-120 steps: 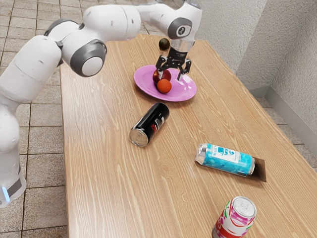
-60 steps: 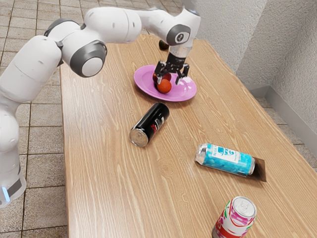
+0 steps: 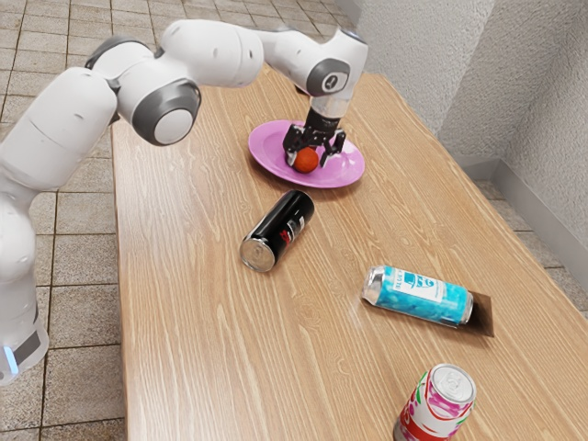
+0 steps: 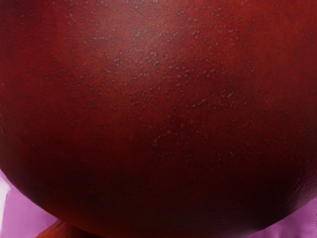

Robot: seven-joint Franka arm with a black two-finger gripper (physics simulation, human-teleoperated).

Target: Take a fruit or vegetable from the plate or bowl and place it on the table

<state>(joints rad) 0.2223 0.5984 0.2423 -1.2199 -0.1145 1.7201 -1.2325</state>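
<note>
the claw [image 3: 310, 160] is down over the plate [image 3: 348, 172], its fingers spread wide, with no firm hold that i can see. the red fruit [image 4: 158, 109] sits right under the hand, on the plate, and looks like the one being gone for. the orange fruit [image 3: 305, 161] is tight up beside it, so a finger coming down or closing could land on that one, wedge between the two, or shove both. a pinch too high on the round skin could squirt the fruit out. the raised rim could catch a low sideways pull, so lift first. past the rim lies the black can [image 3: 277, 231]; a fruit let go near it may bump it, and one dropped near the table [image 3: 197, 303] edge could roll off. the wood between can and blue can [image 3: 418, 295] offers room.
</note>
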